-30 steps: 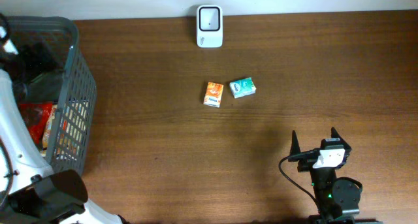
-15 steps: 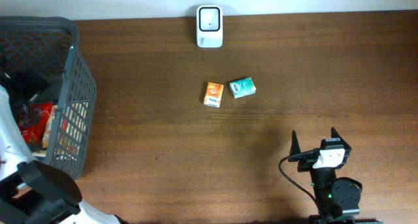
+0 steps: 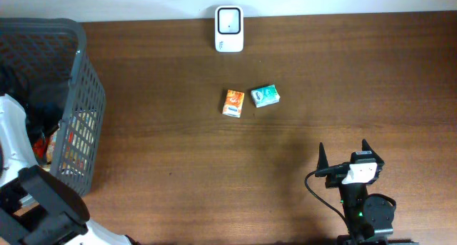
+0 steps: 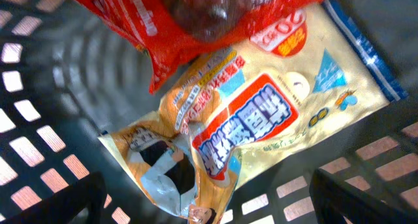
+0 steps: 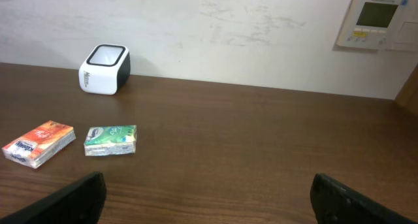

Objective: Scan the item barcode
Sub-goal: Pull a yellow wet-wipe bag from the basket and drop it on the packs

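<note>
The yellow packet (image 4: 261, 119) lies in the basket (image 3: 78, 81) at the desk's left edge, partly under a red packet (image 4: 196, 21). The left tool (image 4: 209, 204) hangs over it, jaws wide. Closing now could pinch both slippery packets together. The right tool (image 3: 343, 153) idles wide. A second ago the left arm (image 3: 16, 139) reached nearer the far edge.

yellow bag: "20"; blue lettering, unreadable | orange pack (image 5: 38, 144): too small
</note>
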Action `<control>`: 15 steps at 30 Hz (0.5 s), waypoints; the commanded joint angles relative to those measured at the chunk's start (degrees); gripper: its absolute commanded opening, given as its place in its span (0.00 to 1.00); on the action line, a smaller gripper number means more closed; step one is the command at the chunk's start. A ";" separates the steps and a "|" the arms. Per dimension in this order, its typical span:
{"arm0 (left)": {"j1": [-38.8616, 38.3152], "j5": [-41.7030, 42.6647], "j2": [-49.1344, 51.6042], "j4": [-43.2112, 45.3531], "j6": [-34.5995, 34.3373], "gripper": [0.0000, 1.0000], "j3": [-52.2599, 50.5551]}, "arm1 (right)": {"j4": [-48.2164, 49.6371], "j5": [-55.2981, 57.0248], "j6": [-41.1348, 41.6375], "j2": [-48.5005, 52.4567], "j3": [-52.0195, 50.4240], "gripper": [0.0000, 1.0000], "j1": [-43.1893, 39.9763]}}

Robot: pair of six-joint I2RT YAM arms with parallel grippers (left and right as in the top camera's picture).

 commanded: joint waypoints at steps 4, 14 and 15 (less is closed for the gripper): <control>0.37 -1.31 -0.31 9.68 -0.33 0.91 -13.73 | -0.20 0.09 0.31 -0.37 -0.50 0.98 -0.31; 0.37 -0.46 -0.63 18.05 -0.33 0.00 -21.38 | -0.20 0.09 0.31 -0.37 -0.50 0.98 -0.31; 0.37 1.75 -1.33 15.13 -0.33 0.00 -17.44 | -0.20 0.09 0.31 -0.37 -0.50 0.98 -0.31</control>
